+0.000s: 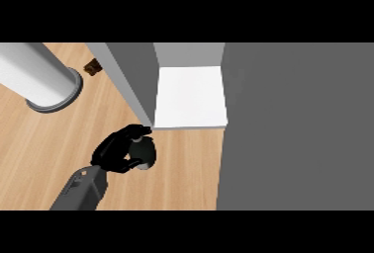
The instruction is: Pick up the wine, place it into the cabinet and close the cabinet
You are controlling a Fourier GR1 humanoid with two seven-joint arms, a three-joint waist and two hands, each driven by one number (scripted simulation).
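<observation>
Holding the wine bottle, the left hand has its fingers curled round it. The open cabinet is just in front of the hand. The wine is not inside yet. After that, the cabinet needs closing.

A kitchen: wooden floor and an open cabinet (white inside).

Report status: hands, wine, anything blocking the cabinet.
Left hand curled round dark wine bottle, just short of white cabinet shelf. Right hand out of view. Grey cabinet side wall edge near fingers; nothing between bottle and shelf.
</observation>
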